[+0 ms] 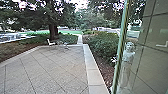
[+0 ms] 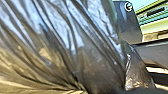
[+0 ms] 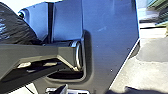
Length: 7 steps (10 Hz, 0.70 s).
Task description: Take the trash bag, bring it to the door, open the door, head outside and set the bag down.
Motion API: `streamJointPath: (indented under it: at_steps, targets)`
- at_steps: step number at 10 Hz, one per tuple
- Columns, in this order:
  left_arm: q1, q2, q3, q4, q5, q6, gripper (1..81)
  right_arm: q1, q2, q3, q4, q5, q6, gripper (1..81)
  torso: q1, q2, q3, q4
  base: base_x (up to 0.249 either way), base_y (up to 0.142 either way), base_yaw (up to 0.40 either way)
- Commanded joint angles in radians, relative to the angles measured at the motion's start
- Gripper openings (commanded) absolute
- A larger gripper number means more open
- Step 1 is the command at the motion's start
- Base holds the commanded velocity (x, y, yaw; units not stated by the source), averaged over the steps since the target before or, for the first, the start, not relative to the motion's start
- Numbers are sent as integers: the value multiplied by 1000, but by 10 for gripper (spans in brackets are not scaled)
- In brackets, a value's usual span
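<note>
my head view takes in the yard, from the left: one tree (image 1: 53,31) with a dark trunk, one white chair (image 1: 51,43) near its foot, and one spindly piece of furniture (image 1: 66,45) just beside the chair, too small for me to name. in front of them spreads a paved terrace (image 1: 45,67) with diagonal joints, and a pale stone ledge (image 1: 93,67) runs along its right side. past the ledge come leafy bushes (image 1: 103,42), then one green upright edge (image 1: 120,50) of a glass pane, slightly tilted. one statue (image 1: 128,57) shows pale and faint through the glass just right of that edge, and a large tiled surface (image 1: 152,57) lies farther right.

my left wrist view gives me what the head view doesn't: the trash bag (image 2: 62,45), one dark, shiny bag close to the camera, its creases gathering together toward one spot. i can't tell whether my left gripper is open or closed on it.

my right wrist view catches part of the same bag, beyond my own jointed bar, with sunlit ground (image 3: 152,67) past my body. i can't tell how my right gripper stands either.
</note>
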State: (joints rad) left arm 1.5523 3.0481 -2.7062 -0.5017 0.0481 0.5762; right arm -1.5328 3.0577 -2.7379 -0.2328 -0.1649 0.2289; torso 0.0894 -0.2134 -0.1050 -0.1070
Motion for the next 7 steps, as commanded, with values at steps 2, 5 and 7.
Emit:
streamJointPath:
  at_steps: [2, 5, 7]
  targets:
    - [-44, -12, -1, -6, 68, 8, 10, 45, 25, 15, -8, -54, 1, 811, -1, 0, 0, 0, 115, 0, 0]
    - [-44, -12, -1, -6, 67, 7, 10, 45, 26, 17, -14, -53, 0, 811, 0, 1, 0, 99, 116, 0, 0]
    - [-45, -12, -1, -6, 67, 7, 10, 45, 26, 14, -13, -53, 0, 811, 0, 0, 0, 55, 116, 0, 0]
